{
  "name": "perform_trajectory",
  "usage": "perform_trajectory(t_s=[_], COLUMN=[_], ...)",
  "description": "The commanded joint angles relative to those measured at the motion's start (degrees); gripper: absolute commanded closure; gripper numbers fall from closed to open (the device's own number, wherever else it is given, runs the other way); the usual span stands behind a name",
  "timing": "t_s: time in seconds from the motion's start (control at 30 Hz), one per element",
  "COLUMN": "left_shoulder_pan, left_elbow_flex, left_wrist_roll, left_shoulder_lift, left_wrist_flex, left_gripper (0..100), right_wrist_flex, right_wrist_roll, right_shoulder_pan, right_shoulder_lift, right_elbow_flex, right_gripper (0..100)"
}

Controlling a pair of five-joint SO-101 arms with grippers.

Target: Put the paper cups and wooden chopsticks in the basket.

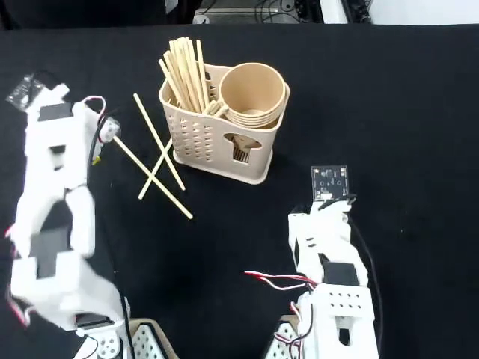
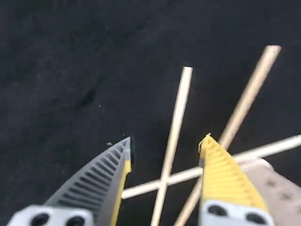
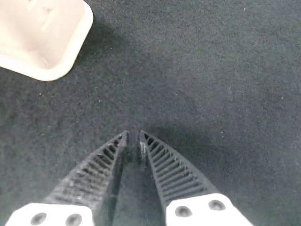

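Wooden chopsticks (image 1: pixel 160 143) lie crossed beside the basket (image 1: pixel 202 142) under spread left fingers (image 2: pixel 221 174), right fingers (image 3: pixel 103 169) pressed together.

A black, cloth-like surface (image 1: pixel 404 112) spreads across the whole scene. It is matte, and the close wrist views show it lightly flecked with pale lint. Beyond its far edge, in the high view, a tangle of dark cables (image 1: pixel 278 10) lies on a grey strip. Toward that view's upper right corner, a pale whitish patch (image 1: pixel 423 10) shows behind the surface.
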Motion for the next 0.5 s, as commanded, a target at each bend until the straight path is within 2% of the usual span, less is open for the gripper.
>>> perform_trajectory(t_s=[0.0, 0.3, 0.47], left_shoulder_pan=[0.7, 1.8, 1.9], left_elbow_flex=[-15.2, -39.6, -52.0], left_wrist_roll=[0.4, 0.6, -0.1], left_shoulder_lift=[13.5, 35.7, 42.4], left_wrist_flex=[4.5, 15.3, 23.9], left_gripper=[77, 77, 90], right_wrist_flex=[0.3, 0.3, 0.3], right_wrist_roll=[0.6, 0.6, 0.6], right_shoulder_pan=[-0.8, -0.8, -0.8], right_shoulder_lift=[-0.8, -0.8, -0.8], right_elbow_flex=[0.0, 0.0, 0.0], right_gripper=[95.6, 95.6, 95.6])
